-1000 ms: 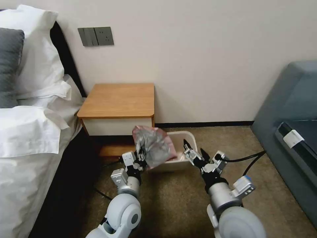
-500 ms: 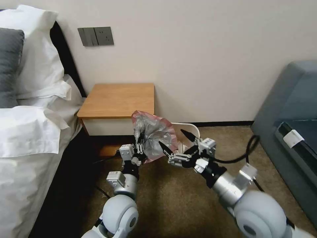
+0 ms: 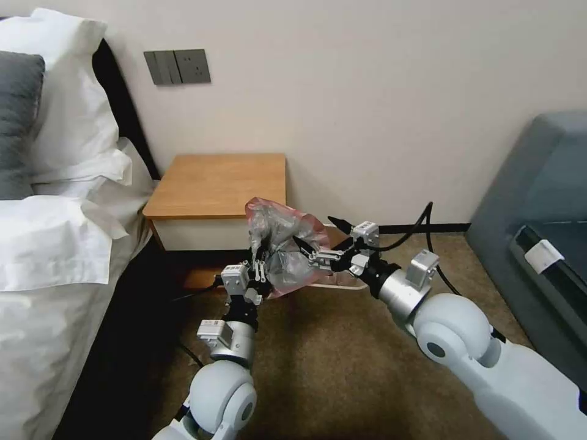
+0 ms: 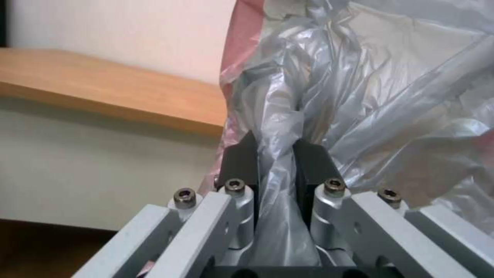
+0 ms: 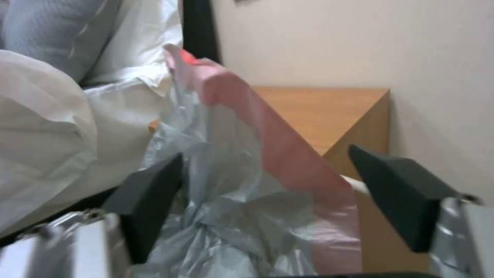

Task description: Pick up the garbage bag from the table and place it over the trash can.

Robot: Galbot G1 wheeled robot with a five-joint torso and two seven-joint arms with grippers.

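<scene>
The left gripper pinches the light, limp garbage bag; the right gripper, jaws wide, should probably take its pink edge.

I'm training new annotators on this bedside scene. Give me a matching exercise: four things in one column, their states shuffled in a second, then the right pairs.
Things:
1. left claw
2. right claw
3. garbage bag
4. table

States:
A. fingers spread either side of the pink edge
B. bare wooden top
C. pinching grey plastic
D. held up in the air, crumpled

Pairs: 1-C, 2-A, 3-D, 4-B
</scene>
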